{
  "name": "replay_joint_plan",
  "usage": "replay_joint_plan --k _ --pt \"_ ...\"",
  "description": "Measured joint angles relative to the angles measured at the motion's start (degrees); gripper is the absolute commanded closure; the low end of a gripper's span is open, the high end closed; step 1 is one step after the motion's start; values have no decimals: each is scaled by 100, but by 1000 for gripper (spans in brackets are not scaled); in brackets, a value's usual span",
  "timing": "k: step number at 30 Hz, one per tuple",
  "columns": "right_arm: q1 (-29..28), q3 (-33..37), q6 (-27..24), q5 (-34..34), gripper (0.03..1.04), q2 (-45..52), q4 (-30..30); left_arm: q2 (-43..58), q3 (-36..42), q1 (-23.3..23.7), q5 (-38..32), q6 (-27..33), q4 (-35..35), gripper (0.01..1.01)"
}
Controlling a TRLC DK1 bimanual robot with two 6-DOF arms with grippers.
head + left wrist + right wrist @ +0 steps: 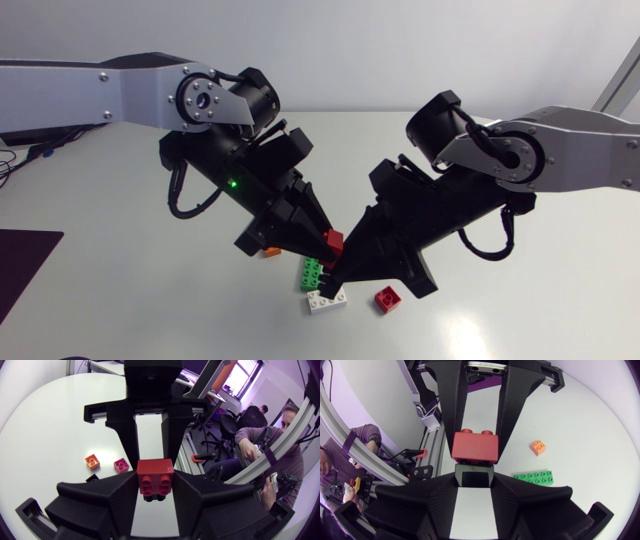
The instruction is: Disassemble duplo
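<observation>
Head view — left pincer (325, 243), red brick (334, 238)

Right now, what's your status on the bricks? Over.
Left gripper shut on red brick. Right gripper shut on black brick; the two look not yet separated. Green brick and white brick on table below, not blocking.

Tip to tip, the left gripper (155, 491) clamps the red brick (155, 471), the right gripper (474, 481) the black brick (474, 474).

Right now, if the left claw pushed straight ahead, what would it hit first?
The left gripper, holding the red brick, would probably meet the right gripper head-on, its black brick first.
</observation>
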Motion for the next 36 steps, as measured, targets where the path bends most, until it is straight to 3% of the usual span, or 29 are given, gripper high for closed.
replay_joint_plan --k 10,12,14,18,22,29,36 --pt "-50 -133 -7 175 805 -129 42 -118 79 452 9 487 -702 830" --pt "-164 -186 22 404 803 -170 240 -293 -7 597 -243 341 -247 828" --pt "-271 -254 208 859 802 -181 789 -627 -374 699 -942 -96 804 826" --pt "-289 -299 645 1838 798 -2 1709 -1036 -1327 719 -2361 -861 2234 823" --pt "-192 -256 1038 2531 797 623 2352 -896 -2127 782 -3495 -1506 3126 823" --pt "-173 28 1296 3023 797 1659 2691 -546 -2651 1174 -4323 -1971 3615 823" --pt "-164 138 1462 3165 793 1832 2900 -546 -3185 1180 -4433 -2050 3716 802"
